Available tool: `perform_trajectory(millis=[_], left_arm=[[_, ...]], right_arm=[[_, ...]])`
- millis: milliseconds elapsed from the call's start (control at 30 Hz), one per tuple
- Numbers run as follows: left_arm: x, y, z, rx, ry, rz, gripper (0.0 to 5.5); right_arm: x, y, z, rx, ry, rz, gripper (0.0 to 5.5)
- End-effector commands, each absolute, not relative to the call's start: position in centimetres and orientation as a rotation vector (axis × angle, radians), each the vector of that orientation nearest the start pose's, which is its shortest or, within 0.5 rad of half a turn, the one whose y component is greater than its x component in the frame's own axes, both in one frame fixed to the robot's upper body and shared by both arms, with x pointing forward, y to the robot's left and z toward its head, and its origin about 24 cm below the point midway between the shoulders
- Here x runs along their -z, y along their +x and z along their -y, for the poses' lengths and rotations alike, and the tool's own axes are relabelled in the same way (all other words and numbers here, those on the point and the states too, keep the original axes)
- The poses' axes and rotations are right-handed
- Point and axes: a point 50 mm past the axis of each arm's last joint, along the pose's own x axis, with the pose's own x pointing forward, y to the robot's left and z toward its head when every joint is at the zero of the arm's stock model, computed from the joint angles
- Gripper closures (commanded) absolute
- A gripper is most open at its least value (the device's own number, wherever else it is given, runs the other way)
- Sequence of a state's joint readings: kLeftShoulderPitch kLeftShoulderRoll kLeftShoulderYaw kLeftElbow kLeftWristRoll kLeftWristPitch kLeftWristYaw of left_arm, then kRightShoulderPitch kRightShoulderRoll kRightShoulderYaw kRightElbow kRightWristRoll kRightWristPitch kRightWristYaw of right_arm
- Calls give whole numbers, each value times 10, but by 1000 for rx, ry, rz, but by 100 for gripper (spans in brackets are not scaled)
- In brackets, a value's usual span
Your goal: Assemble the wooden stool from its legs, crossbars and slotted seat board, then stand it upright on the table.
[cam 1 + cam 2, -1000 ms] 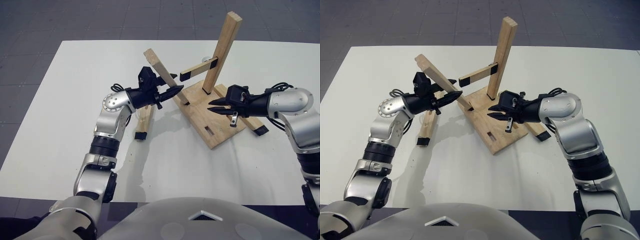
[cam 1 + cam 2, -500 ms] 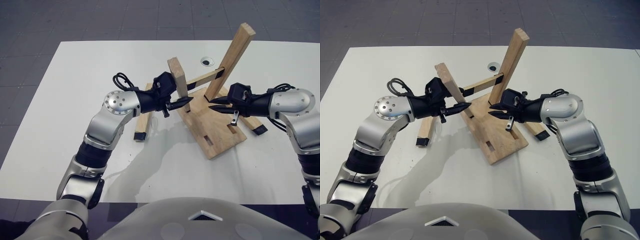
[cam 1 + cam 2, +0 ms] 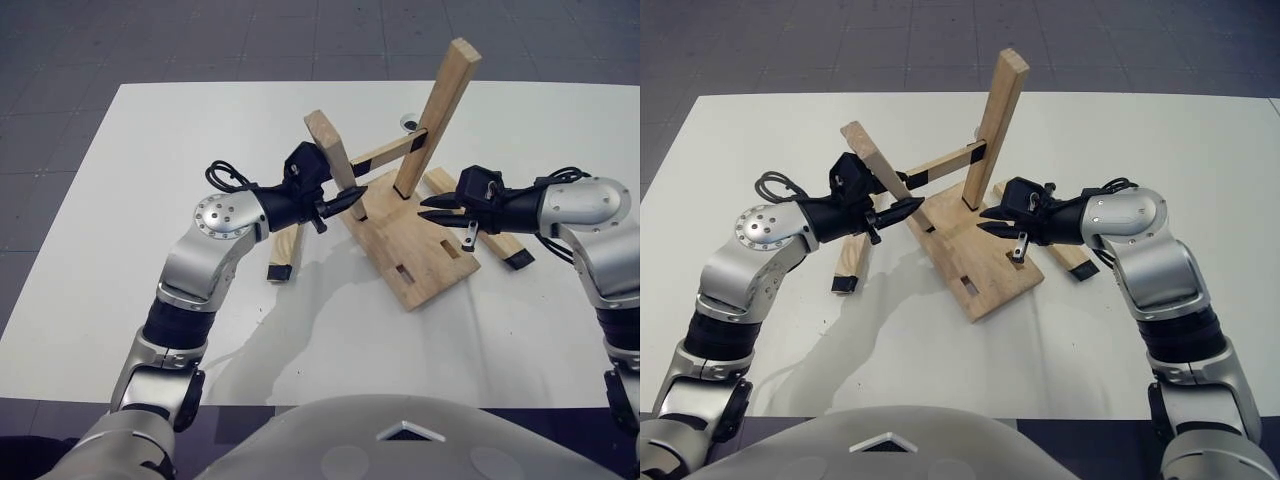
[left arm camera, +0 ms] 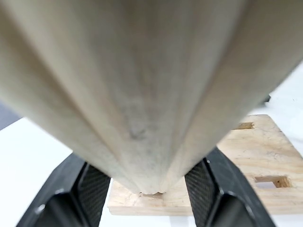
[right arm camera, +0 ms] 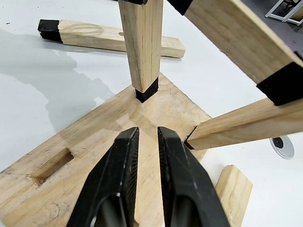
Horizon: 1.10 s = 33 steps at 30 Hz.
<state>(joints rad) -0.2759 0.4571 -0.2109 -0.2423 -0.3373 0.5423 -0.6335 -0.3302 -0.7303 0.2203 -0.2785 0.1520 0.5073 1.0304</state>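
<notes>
A white surface (image 3: 120, 200) carries the parts of a wooden stool, partly put together.

Farthest left among the parts, a loose leg (image 3: 288, 245) lies flat on the surface, its black-tipped end pointing toward the robot.

Just to its right, the left tool (image 3: 350, 198) is clamped on a short leg (image 3: 328, 145). In the left wrist view, the dark fingers (image 4: 90, 189) press against both sides of the pale wood. This leg leans to the left, and its lower end meets the seat board (image 3: 425, 262) near the board's far left edge.

A crossbar (image 3: 385, 153) with black ends runs from the short leg up and to the right, joining the tall leg (image 3: 440, 105). The tall leg rises from the seat board and leans to the right.

The seat board rests on the surface at the centre, turned at an angle. Two open slots show on its near half.

To the right, the right tool (image 3: 424, 209) hangs just above the seat board, pointing left toward the legs. Its fingers (image 5: 120, 165) are drawn almost together with only a thin gap between them, and they hold nothing.

A second loose leg (image 3: 505, 247) lies flat on the surface beside the board's right edge, passing under the right tool.
</notes>
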Motion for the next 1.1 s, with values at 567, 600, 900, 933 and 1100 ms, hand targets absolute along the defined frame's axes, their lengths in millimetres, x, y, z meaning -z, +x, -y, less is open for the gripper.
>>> perform_trajectory(millis=[567,600,900,933,1100], left_arm=[[-4,251,-158,815,145,-746,345],[-2,250,-159,812,134,-754,345],[16,228,-158,819,31,-840,345],[15,231,-159,823,44,-845,345],[-28,268,-161,834,95,-687,345]], right_arm=[[-130,255,165,-1153,-587,-332,476],[-130,255,165,-1153,-586,-333,476],[-129,252,162,-1157,-579,-333,476],[-128,252,162,-1153,-574,-334,476],[-124,248,160,-1135,-553,-338,476]])
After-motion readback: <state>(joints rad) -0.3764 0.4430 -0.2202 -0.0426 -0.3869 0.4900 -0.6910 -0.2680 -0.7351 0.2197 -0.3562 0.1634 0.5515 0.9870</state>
